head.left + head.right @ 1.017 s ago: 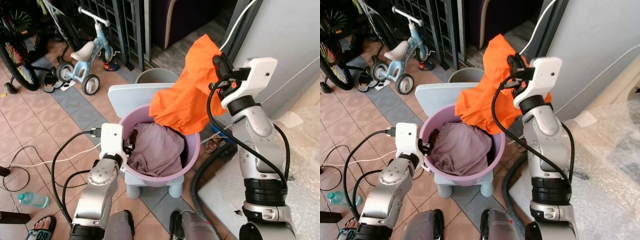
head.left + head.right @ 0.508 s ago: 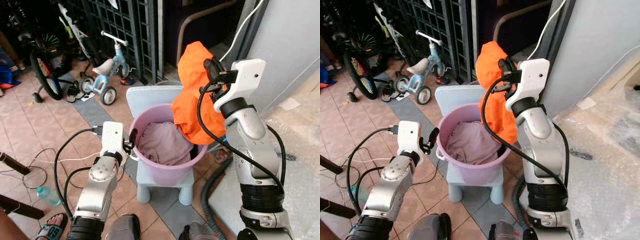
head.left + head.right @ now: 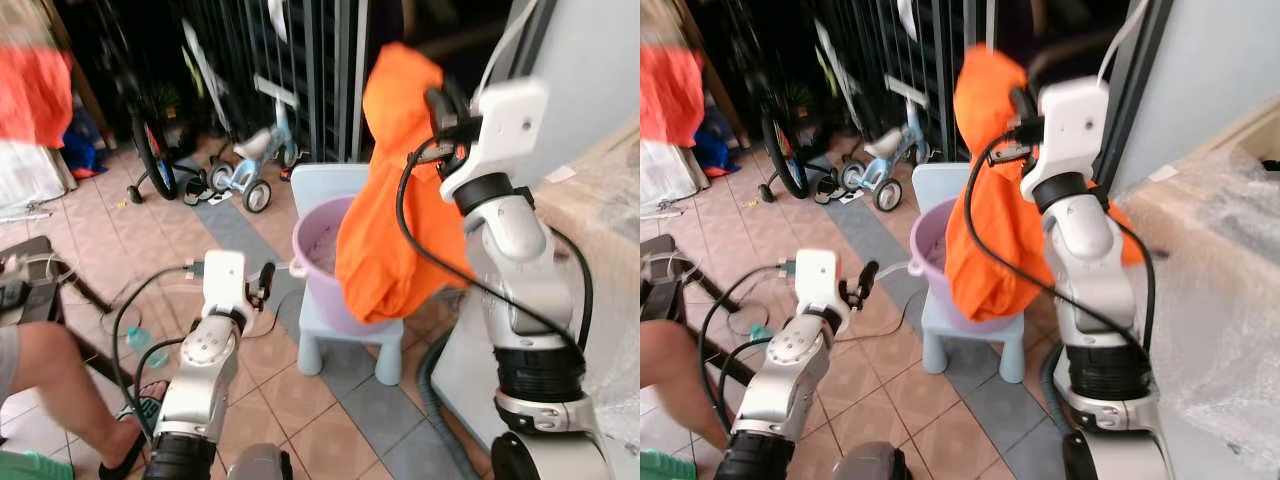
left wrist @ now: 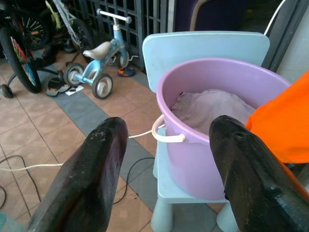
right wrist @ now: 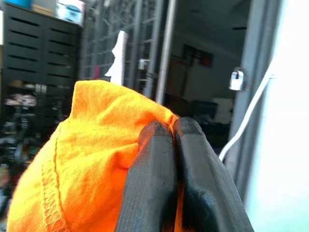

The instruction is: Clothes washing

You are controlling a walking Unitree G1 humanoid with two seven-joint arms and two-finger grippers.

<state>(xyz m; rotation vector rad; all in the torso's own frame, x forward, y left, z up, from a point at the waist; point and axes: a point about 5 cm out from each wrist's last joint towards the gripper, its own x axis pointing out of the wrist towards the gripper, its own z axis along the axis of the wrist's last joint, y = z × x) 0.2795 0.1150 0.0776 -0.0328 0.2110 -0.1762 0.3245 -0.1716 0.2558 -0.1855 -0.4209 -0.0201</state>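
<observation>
**Orange garment hanging from the right claw over the purple bucket**

The orange garment (image 3: pixel 395 200) was up in the air, pinched at its top by the right claw (image 5: pixel 171 137), whose two black fingers (image 5: pixel 149 193) were pressed together on a fold of the cloth. The rest of it drooped down in front of the purple bucket (image 4: pixel 217 116), covering most of the bucket's right side in the head views.

The bucket sat on a small light blue chair (image 4: pixel 203 46), and a pale lilac cloth (image 4: pixel 212 104) lay bunched inside it. The bucket's white handle (image 4: pixel 166 135) hung down on the side facing the left arm.

The left claw (image 4: pixel 166 159) was held low, well short of the bucket, with its fingers spread wide apart and nothing between them.

Behind the chair stood a little blue kids' trike (image 4: pixel 96 58) on the tiled floor (image 3: pixel 300 390), next to a dark metal gate (image 3: pixel 300 70). A person's leg (image 3: pixel 55 370) showed at the far left, near a cable (image 4: pixel 29 166) on the tiles. To the robot's right there was a surface wrapped in clear plastic (image 3: pixel 1230 250).
</observation>
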